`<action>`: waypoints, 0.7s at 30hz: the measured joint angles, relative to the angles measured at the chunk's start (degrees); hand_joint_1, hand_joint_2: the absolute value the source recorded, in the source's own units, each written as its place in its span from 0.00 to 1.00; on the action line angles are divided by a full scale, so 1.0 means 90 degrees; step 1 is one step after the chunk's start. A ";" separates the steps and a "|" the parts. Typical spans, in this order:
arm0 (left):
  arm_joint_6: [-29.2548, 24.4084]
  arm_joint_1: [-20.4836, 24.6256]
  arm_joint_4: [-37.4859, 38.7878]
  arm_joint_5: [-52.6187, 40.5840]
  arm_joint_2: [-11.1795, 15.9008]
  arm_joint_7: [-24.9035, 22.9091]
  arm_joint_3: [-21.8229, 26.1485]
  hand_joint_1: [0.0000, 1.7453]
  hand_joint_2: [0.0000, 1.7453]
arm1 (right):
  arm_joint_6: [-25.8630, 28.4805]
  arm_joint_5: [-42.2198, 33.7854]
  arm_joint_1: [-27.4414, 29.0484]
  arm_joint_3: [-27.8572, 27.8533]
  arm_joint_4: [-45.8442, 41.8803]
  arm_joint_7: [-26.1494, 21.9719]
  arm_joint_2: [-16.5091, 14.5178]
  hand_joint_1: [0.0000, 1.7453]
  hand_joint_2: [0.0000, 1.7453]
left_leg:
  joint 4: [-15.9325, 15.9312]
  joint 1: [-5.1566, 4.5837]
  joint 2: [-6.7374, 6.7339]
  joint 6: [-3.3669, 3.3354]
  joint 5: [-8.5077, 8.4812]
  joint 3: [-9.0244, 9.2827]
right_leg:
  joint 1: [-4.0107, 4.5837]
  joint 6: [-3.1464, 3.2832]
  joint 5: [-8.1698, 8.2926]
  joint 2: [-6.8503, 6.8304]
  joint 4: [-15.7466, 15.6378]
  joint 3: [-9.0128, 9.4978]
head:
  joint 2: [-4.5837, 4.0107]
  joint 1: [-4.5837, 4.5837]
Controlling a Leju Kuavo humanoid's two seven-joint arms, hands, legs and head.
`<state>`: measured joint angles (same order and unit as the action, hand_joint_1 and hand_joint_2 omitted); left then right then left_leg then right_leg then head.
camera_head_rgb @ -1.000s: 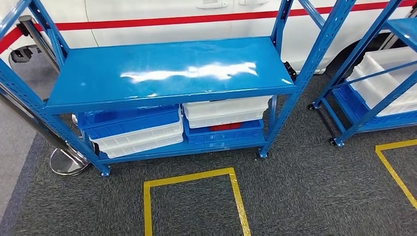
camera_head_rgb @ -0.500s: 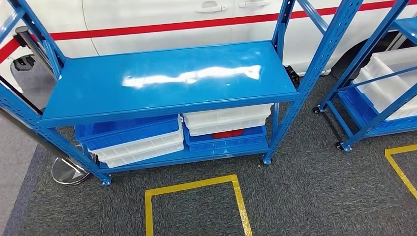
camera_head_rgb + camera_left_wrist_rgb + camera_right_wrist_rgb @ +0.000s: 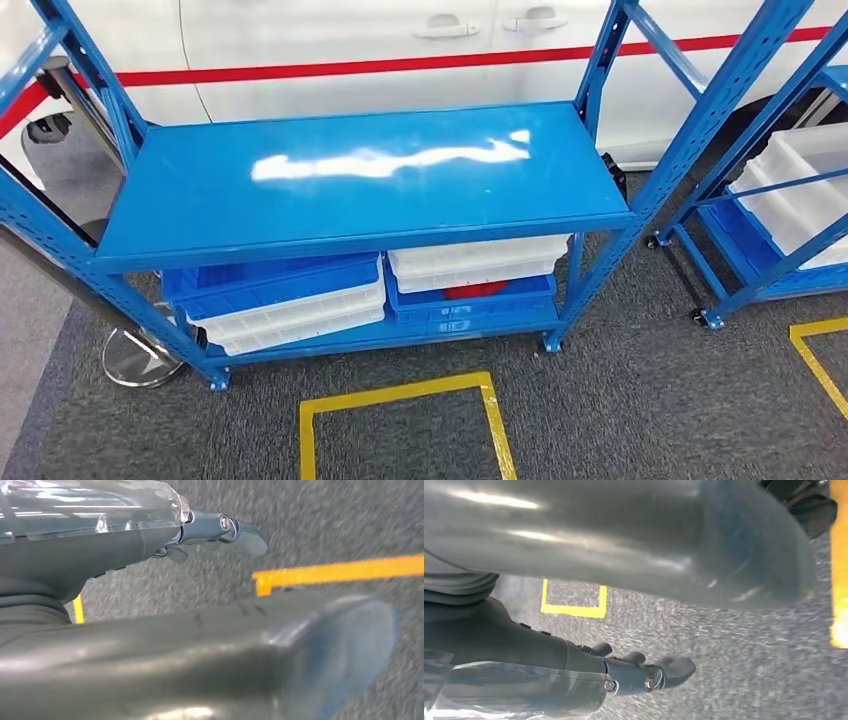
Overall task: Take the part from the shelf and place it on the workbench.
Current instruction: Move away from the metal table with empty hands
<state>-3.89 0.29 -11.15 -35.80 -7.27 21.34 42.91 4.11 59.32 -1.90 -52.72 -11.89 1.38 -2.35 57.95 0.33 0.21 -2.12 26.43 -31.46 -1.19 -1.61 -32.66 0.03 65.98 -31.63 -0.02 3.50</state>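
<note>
While both hands [image 3: 220, 530] [image 3: 649, 675] hang with fingers apart, holding nothing, I should step close and square to the shelf [image 3: 370, 180] first.

Shelf rack [image 3: 360, 185] bright blue throughout, its top board glossy with white glare streaks. On the lower board: white bins [image 3: 478, 262] stacked on a blue bin [image 3: 470, 305] showing a red patch inside; a blue bin [image 3: 270, 285] sits atop white ones. Car body [image 3: 380, 40] white with a red stripe. Carpet [image 3: 620, 400] dark grey, speckled, marked with yellow tape [image 3: 400, 390]. Left hand [image 3: 220, 530] grey-blue, its fingers over grey carpet near orange-yellow tape [image 3: 340, 570]. Right hand [image 3: 644, 672] dark grey.
</note>
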 joint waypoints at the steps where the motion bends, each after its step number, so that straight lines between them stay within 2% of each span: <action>1: 0.0000 0.0007 0.0000 -0.0010 0.0002 -0.0007 0.0000 0.00 0.00 | -0.0001 -0.0001 -0.0004 -0.0005 0.0000 -0.0004 -0.0001 0.00 0.00 | -0.0003 -0.0014 0.0001 -0.0026 0.0024 0.0019 | 0.0000 0.0005 -0.0181 0.0000 0.0388 -0.0262 | 0.0000 0.0000; 2: -0.0001 0.0011 0.0000 -0.0019 0.0004 -0.0012 0.0000 0.00 0.00 | -0.0002 -0.0002 -0.0004 -0.0015 0.0000 -0.0004 0.0000 0.00 0.00 | -0.0001 -0.0031 0.0003 -0.0044 0.0053 0.0040 | 0.0001 0.0000 -0.0308 0.0000 0.0718 -0.0510 | 0.0000 -0.0001; 3: -0.0001 0.0009 0.0000 -0.0026 0.0005 -0.0016 0.0000 0.00 0.00 | -0.0003 -0.0004 -0.0001 -0.0030 0.0000 -0.0004 0.0000 0.00 0.00 | 0.0000 -0.0048 0.0007 -0.0053 0.0084 0.0073 | 0.0002 -0.0006 -0.0316 0.0000 0.0874 -0.0676 | 0.0000 -0.0001; 4: -0.0001 0.0006 0.0000 -0.0030 0.0006 -0.0018 0.0000 0.00 0.00 | -0.0002 -0.0007 0.0006 -0.0047 0.0000 -0.0002 0.0000 0.00 0.00 | 0.0002 -0.0062 0.0012 -0.0054 0.0118 0.0118 | 0.0005 -0.0006 -0.0188 0.0000 0.0826 -0.0742 | 0.0000 -0.0001; 5: -0.0001 0.0002 0.0000 -0.0038 0.0007 -0.0022 0.0000 0.00 0.00 | -0.0002 -0.0009 0.0012 -0.0062 0.0000 0.0001 -0.0001 0.00 0.00 | 0.0002 -0.0073 0.0016 -0.0047 0.0155 0.0175 | 0.0014 0.0009 0.0075 0.0000 0.0550 -0.0689 | 0.0000 -0.0001; 6: -0.0002 -0.0003 0.0001 -0.0049 0.0007 -0.0028 0.0000 0.00 0.00 | -0.0003 -0.0009 0.0020 -0.0072 0.0000 0.0005 -0.0002 0.00 0.00 | 0.0000 -0.0080 0.0017 -0.0036 0.0196 0.0224 | 0.0033 0.0048 0.0399 -0.0001 0.0127 -0.0572 | 0.0000 -0.0001; 7: -0.0007 -0.0002 0.0002 -0.0060 0.0006 -0.0041 0.0000 0.00 0.00 | -0.0004 -0.0007 0.0024 -0.0080 0.0000 0.0015 -0.0002 0.00 0.00 | 0.0005 -0.0089 0.0016 -0.0016 0.0233 0.0271 | 0.0064 0.0097 0.0595 -0.0002 -0.0237 -0.0468 | 0.0000 0.0000; 9: -0.0030 0.0009 0.0006 -0.0078 0.0007 -0.0080 0.0000 0.00 0.00 | -0.0004 0.0004 0.0016 -0.0086 0.0000 0.0038 -0.0002 0.00 0.00 | 0.0013 -0.0093 0.0016 0.0047 0.0295 0.0292 | 0.0130 0.0187 0.0744 0.0008 -0.0677 -0.0366 | 0.0000 -0.0001; 10: -0.0047 0.0017 0.0007 -0.0081 0.0009 -0.0102 0.0000 0.00 0.00 | -0.0004 0.0009 0.0012 -0.0089 0.0000 0.0052 -0.0001 0.00 0.00 | 0.0040 -0.0095 0.0017 0.0085 0.0297 0.0308 | 0.0147 0.0215 0.0706 0.0014 -0.0711 -0.0360 | 0.0000 -0.0001; 12: -0.0092 0.0025 0.0007 -0.0081 0.0025 -0.0154 0.0001 0.00 0.00 | -0.0002 0.0016 0.0014 -0.0091 0.0001 0.0070 -0.0009 0.00 0.00 | 0.0110 -0.0099 0.0019 0.0163 0.0331 0.0345 | 0.0121 0.0264 0.0774 0.0017 -0.0792 -0.0272 | 0.0000 -0.0003; 14: -0.0131 0.0031 0.0007 -0.0079 0.0044 -0.0236 0.0002 0.00 0.00 | 0.0003 0.0019 0.0015 -0.0094 0.0001 0.0082 -0.0024 0.00 0.50 | 0.0403 -0.0086 0.0017 0.0239 0.0544 0.0255 | 0.0081 0.0316 0.0751 0.0009 -0.0833 -0.0172 | 0.0000 -0.0002; 16: -0.0141 0.0043 0.0007 -0.0078 0.0050 -0.0347 0.0002 0.00 0.00 | 0.0013 0.0019 0.0003 -0.0096 0.0000 0.0089 -0.0032 0.00 1.00 | 0.1088 -0.0040 0.0013 0.0314 0.0949 -0.0112 | 0.0071 0.0351 0.0722 0.0003 -0.0843 -0.0142 | 0.0000 -0.0002; 17: -0.0141 0.0046 0.0007 -0.0077 0.0050 -0.0398 0.0002 0.00 0.00 | 0.0017 0.0019 -0.0001 -0.0097 0.0000 0.0090 -0.0034 0.00 1.00 | 0.1453 -0.0015 0.0012 0.0347 0.1111 -0.0330 | 0.0071 0.0354 0.0707 0.0004 -0.0840 -0.0139 | 0.0000 -0.0002; 18: -0.0141 0.0044 0.0007 -0.0076 0.0052 -0.0437 0.0002 0.00 0.00 | 0.0021 0.0020 -0.0004 -0.0098 0.0000 0.0090 -0.0036 0.00 1.00 | 0.1684 0.0006 0.0012 0.0372 0.1169 -0.0486 | 0.0070 0.0350 0.0692 0.0004 -0.0837 -0.0129 | 0.0000 -0.0002; 19: -0.0141 0.0040 0.0007 -0.0074 0.0056 -0.0462 0.0003 0.00 0.00 | 0.0022 0.0021 -0.0005 -0.0098 0.0000 0.0090 -0.0039 0.00 1.00 | 0.1698 0.0023 0.0012 0.0389 0.1093 -0.0539 | 0.0067 0.0340 0.0675 0.0005 -0.0834 -0.0110 | 0.0000 -0.0002; 20: -0.0141 0.0036 0.0007 -0.0071 0.0061 -0.0477 0.0004 0.00 0.00 | 0.0023 0.0025 -0.0004 -0.0099 0.0000 0.0090 -0.0041 0.00 1.00 | 0.1471 0.0036 0.0011 0.0396 0.0893 -0.0473 | 0.0061 0.0326 0.0655 0.0006 -0.0832 -0.0081 | 0.0000 -0.0001; 21: -0.0144 0.0033 0.0007 -0.0063 0.0068 -0.0489 0.0007 0.00 0.00 | 0.0022 0.0030 -0.0004 -0.0099 0.0000 0.0090 -0.0045 0.00 1.00 | 0.1053 0.0045 0.0010 0.0398 0.0604 -0.0314 | 0.0055 0.0307 0.0633 0.0006 -0.0830 -0.0046 | 0.0000 -0.0002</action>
<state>-5.18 0.58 -11.08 -36.36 -6.66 16.94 42.97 4.31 59.59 -1.93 -53.61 -11.89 2.19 -2.75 67.43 0.73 0.30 1.46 31.87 -34.28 -0.69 1.16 -26.97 0.08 58.52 -32.05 -0.02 3.49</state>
